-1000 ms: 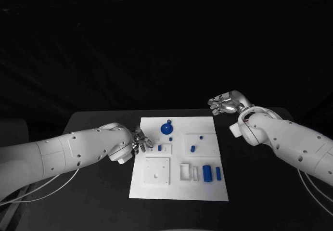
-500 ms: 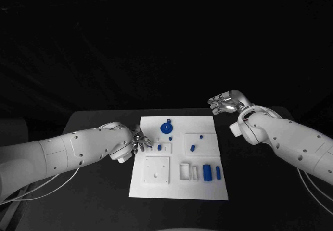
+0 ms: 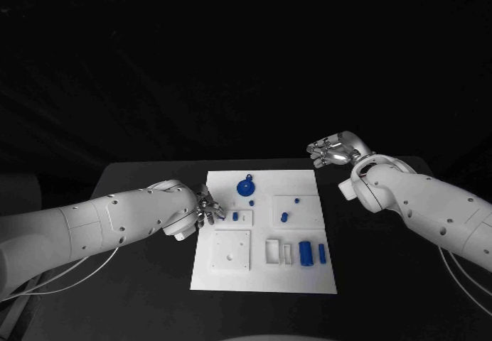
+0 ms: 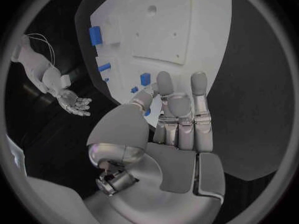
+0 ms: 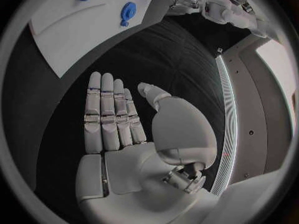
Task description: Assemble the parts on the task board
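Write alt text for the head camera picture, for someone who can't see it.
Seen from above, a white task board lies on a black table with small blue parts spread over it. The robot's left hand is at the board's left edge, beside a small blue piece. Its right hand is raised past the board's far right corner, open and holding nothing.

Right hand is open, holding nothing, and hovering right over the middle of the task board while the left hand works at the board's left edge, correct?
Not quite. The right hand is open and holds nothing, but it is off the task board, beyond its far right corner, as the head view shows. The left hand is at the board's left edge.
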Robot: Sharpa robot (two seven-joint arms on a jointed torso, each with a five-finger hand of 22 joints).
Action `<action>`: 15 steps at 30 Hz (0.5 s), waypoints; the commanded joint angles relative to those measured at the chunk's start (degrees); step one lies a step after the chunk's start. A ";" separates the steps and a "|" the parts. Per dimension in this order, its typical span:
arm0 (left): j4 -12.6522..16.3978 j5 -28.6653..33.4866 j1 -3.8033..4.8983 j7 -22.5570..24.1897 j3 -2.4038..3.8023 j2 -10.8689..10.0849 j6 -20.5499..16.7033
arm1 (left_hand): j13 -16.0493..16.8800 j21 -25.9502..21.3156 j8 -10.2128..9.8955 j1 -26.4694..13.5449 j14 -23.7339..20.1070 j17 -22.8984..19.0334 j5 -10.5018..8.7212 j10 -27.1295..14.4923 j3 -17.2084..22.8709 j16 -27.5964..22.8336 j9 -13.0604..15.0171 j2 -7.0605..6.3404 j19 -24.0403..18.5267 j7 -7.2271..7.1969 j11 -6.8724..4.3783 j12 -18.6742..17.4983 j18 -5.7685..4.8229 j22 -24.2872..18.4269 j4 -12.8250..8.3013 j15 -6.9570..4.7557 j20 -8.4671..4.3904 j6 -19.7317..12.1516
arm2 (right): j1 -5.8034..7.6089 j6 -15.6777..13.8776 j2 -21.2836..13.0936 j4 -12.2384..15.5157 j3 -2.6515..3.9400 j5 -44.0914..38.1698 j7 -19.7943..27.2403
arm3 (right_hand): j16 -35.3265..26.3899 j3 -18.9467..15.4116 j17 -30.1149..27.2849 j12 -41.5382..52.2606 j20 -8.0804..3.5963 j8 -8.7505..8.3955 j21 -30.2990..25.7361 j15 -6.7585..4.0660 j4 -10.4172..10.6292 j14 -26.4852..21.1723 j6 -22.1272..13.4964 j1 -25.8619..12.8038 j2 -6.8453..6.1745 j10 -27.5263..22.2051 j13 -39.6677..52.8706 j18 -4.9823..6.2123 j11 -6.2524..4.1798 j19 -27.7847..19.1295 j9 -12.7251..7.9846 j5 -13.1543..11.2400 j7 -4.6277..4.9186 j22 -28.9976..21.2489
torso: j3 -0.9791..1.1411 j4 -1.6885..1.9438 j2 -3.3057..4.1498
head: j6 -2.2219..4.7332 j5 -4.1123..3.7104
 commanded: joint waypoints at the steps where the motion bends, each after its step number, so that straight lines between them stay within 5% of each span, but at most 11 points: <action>1: 0.03 -0.90 -0.13 -0.09 0.01 0.11 1.74 | 0.05 0.18 0.35 -0.04 -0.27 -0.09 0.25 2.47 0.24 0.21 5.20 0.72 -0.24 -6.17 -0.62 0.24 -0.87 1.06 -0.26 -0.28 -0.11 9.87 | 0.02 0.35 -0.01 -0.06 0.03 -0.38 -0.02 | -0.29 0.33 -0.11 -0.12 0.15 -0.19 0.32 0.00 0.61 0.25 0.09 -0.33 0.38 -0.06 -0.08 0.01 0.22 -0.22 -0.04 0.27 0.22 -0.28 | 0.01 0.03 0.00 | -0.14 -0.11; 15: 0.05 -1.72 -0.22 -0.15 0.02 0.08 2.53 | 0.05 0.18 0.35 -0.04 -0.27 -0.09 0.25 2.47 0.24 0.21 5.20 0.72 -0.24 -6.17 -0.62 0.24 -0.87 1.06 -0.26 -0.28 -0.11 9.87 | 0.02 0.57 0.03 -0.15 0.03 -0.38 -0.08 | -0.28 1.35 -0.12 -0.06 0.17 -0.18 0.40 0.02 1.07 0.23 0.10 -0.54 0.02 -0.09 -0.07 0.01 0.24 -0.26 -0.02 0.30 0.23 -0.39 | 0.02 0.01 0.00 | -0.17 -0.11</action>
